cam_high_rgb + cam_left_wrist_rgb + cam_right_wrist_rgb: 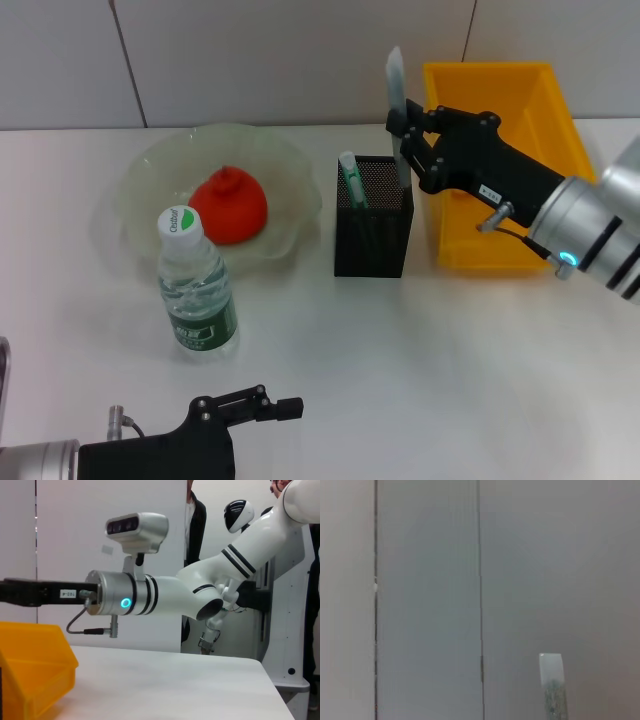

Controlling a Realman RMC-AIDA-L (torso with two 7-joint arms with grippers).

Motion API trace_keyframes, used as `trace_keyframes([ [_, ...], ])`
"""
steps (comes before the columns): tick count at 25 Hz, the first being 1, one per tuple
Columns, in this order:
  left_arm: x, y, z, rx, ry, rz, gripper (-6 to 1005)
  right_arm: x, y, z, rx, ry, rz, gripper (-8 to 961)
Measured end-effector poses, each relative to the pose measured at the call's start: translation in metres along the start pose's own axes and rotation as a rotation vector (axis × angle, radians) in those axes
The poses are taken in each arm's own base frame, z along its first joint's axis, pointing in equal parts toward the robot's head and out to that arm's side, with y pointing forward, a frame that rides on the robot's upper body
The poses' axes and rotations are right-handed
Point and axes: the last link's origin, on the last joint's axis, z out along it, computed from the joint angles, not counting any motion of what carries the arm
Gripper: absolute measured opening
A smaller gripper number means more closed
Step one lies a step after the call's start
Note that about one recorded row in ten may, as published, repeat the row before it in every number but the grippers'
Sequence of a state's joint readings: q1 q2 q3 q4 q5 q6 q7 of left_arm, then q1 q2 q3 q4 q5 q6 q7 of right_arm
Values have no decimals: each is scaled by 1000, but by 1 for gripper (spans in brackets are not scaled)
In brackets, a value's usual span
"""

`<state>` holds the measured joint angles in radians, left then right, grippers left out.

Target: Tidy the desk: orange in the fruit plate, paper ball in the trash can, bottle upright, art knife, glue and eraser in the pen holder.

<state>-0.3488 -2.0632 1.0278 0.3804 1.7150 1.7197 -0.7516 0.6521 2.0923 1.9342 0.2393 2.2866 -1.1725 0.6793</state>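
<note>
Your right tool [402, 133] holds the knife [396, 110] upright over the holder [373, 222].
Left tool [268, 404] stays open, held above the counter [420, 360].

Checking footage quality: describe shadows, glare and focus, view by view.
Head view: even light, faint shadow beside the black mesh pen holder, highlights on the clear plastic water bottle. Left wrist view: sharp yellow plastic bin. Right wrist view: flat grey wall, the pale slim art knife soft.

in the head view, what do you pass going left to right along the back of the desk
fruit plate with the orange in it → pen holder → art knife held upright in the right hand over the holder → yellow bin
</note>
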Motion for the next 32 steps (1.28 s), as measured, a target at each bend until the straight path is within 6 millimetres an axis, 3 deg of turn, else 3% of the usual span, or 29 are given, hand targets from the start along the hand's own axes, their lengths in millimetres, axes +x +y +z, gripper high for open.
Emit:
trace_keyframes([
  [10, 0, 0, 0, 0, 0, 1, 806, 2, 6, 19, -47, 77, -28, 131],
  [27, 0, 0, 0, 2, -1, 2, 806, 7, 2, 18, -9, 108, 7, 132],
  [32, 0, 1, -1, 3, -1, 1, 806, 9, 3, 12, -15, 98, 17, 219],
])
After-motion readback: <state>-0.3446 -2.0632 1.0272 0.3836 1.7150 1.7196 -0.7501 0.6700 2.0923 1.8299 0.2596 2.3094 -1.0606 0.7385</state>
